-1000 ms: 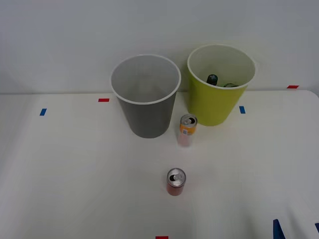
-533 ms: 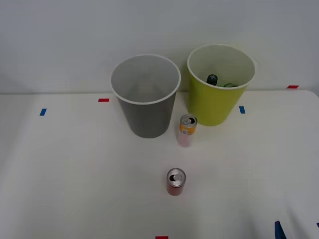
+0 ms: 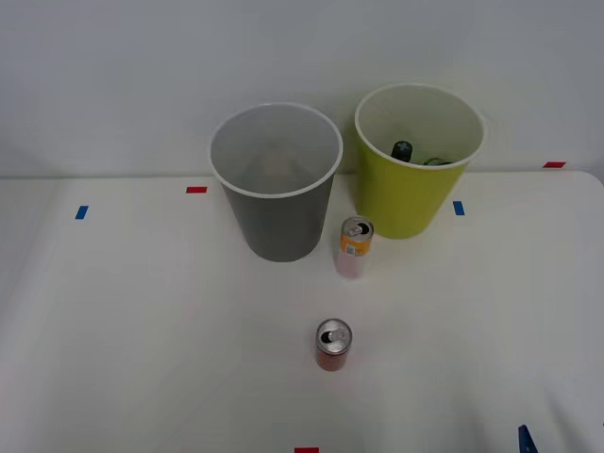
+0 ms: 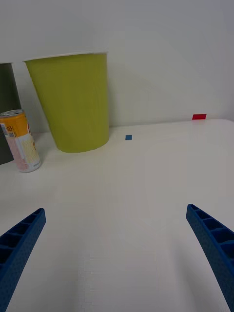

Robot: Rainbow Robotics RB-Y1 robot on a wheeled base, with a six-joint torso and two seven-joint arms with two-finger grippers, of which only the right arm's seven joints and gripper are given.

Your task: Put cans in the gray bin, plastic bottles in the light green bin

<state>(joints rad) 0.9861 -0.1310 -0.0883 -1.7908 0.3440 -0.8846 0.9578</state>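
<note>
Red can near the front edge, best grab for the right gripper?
Take the red can around the middle of its round body, coming in level from the robot's right. It stands upright with its silver top up and bare table all around it, so the sides are free; the orange-and-pink can stands well behind it. The right gripper is open with nothing in it.

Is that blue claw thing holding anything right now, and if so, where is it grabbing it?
No, nothing is held. The right gripper is open over bare table, with both cans standing apart from it.
</note>
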